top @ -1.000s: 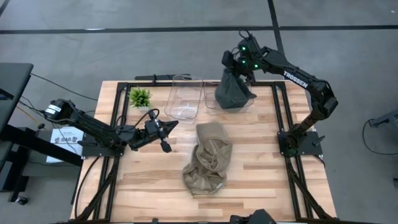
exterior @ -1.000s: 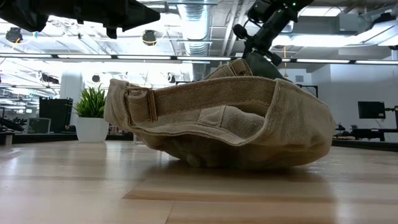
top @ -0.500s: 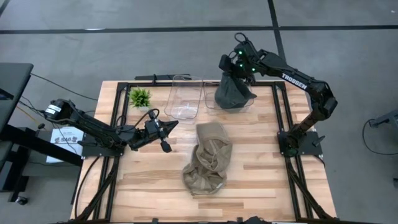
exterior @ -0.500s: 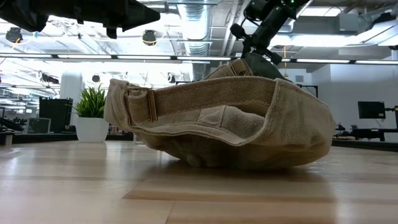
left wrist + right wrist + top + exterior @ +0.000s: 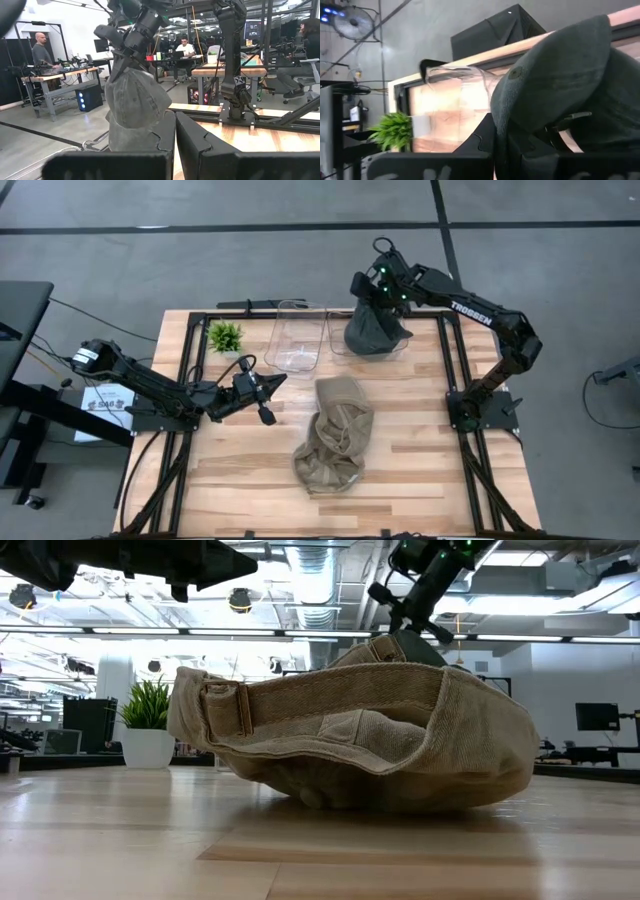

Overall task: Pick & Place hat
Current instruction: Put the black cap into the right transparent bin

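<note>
A dark grey hat [image 5: 375, 330] hangs from my right gripper [image 5: 378, 292] over the right clear bin [image 5: 336, 340] at the table's far edge. The left wrist view shows it drooping [image 5: 132, 107]; whether its lower end rests on the bin's floor is hidden. A tan hat [image 5: 335, 435] lies crumpled mid-table, opening up, and fills the low view [image 5: 360, 740]. My left gripper [image 5: 268, 395] is shut and waits to the tan hat's left. My right gripper pinches the grey hat's upper part [image 5: 502, 125] between its two fingers, coming from above and pointing down. The cloth is bunched at the hold; one layer or several, I cannot tell. The hat hangs slack below the fingers, with its lower part inside the bin's rim.
A second clear bin [image 5: 297, 335] stands left of the first. A small potted plant [image 5: 225, 335] sits at the far left corner. Bare wood lies near and right of the tan hat. People sit at desks in the room beyond the table.
My right gripper has shifted a little toward the table's left, still shut on the grey hat, which has moved with it and kept hanging over the bin. The tan hat has stayed put.
</note>
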